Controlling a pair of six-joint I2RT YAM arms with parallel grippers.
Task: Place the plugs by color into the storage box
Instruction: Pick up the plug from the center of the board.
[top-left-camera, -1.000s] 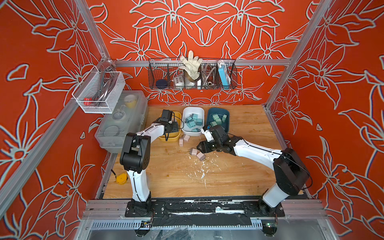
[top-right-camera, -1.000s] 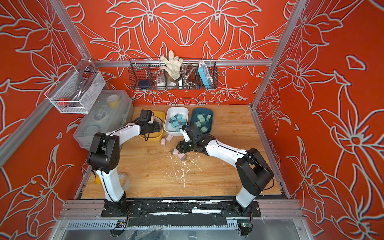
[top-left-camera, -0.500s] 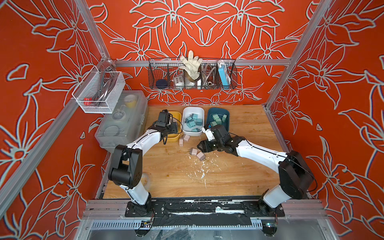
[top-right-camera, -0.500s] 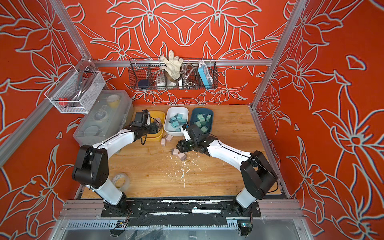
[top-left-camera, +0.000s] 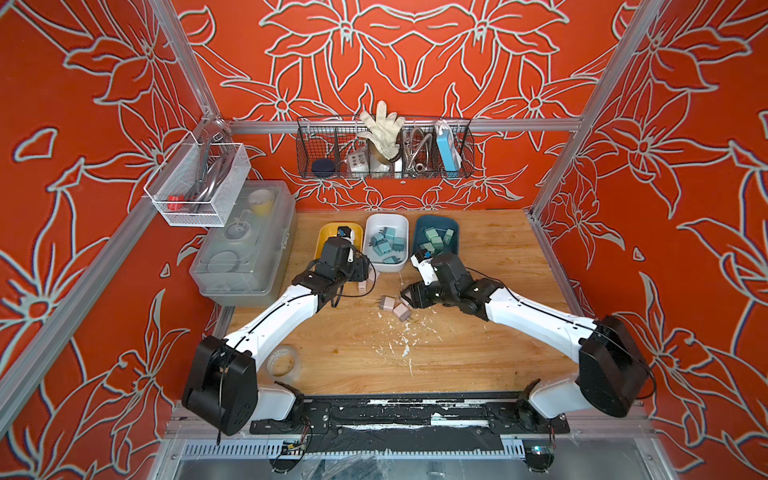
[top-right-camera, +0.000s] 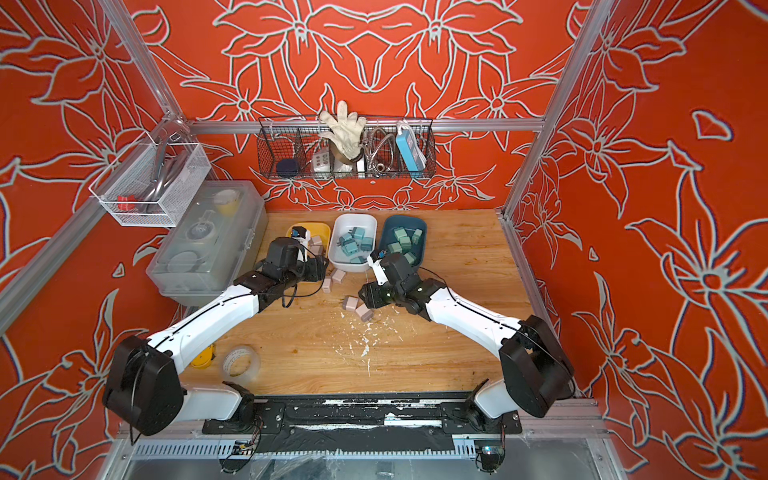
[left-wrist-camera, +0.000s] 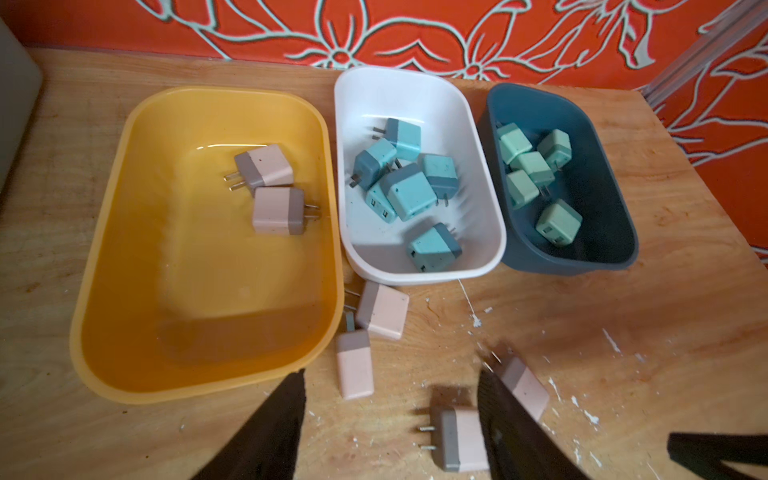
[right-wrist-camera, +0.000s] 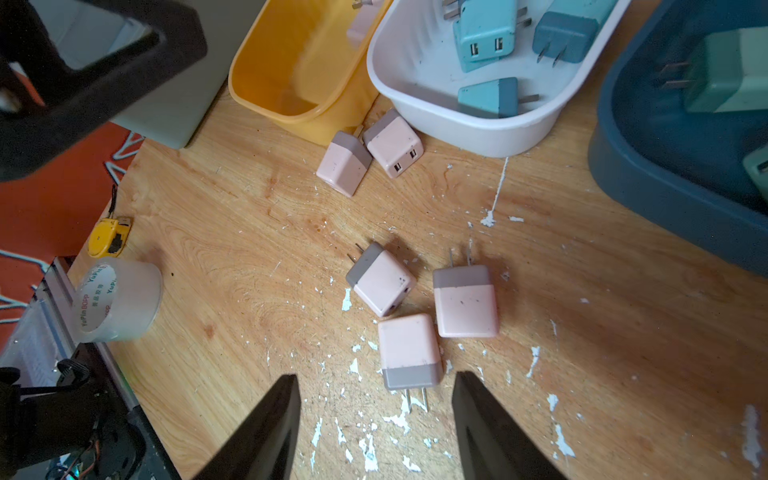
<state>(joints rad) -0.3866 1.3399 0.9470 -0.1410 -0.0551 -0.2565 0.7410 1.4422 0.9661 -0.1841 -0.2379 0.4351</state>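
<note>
The storage box is three bins side by side. The yellow bin (left-wrist-camera: 99, 266) holds two pink plugs (left-wrist-camera: 266, 166). The white bin (left-wrist-camera: 419, 83) holds several blue plugs (left-wrist-camera: 409, 191), and the dark blue bin (left-wrist-camera: 606, 232) several mint green plugs (left-wrist-camera: 559, 222). More pink plugs lie on the wooden table: two by the yellow bin's front corner (right-wrist-camera: 345, 162) and three in a loose cluster (right-wrist-camera: 465, 301). My left gripper (left-wrist-camera: 390, 374) hangs open over the pair by the yellow bin. My right gripper (right-wrist-camera: 374, 376) is open just behind the nearest cluster plug (right-wrist-camera: 409, 351), holding nothing.
A clear lidded box (top-left-camera: 245, 245) stands left of the bins. A tape roll (top-left-camera: 282, 360) and a yellow tape measure (right-wrist-camera: 110, 237) lie front left. A wire basket (top-left-camera: 384, 166) hangs on the back wall, a white mesh basket (top-left-camera: 199, 187) on the left.
My left arm has dropped its elbow low and drawn its gripper up and back toward the yellow bin's front edge. The right gripper has barely moved.
</note>
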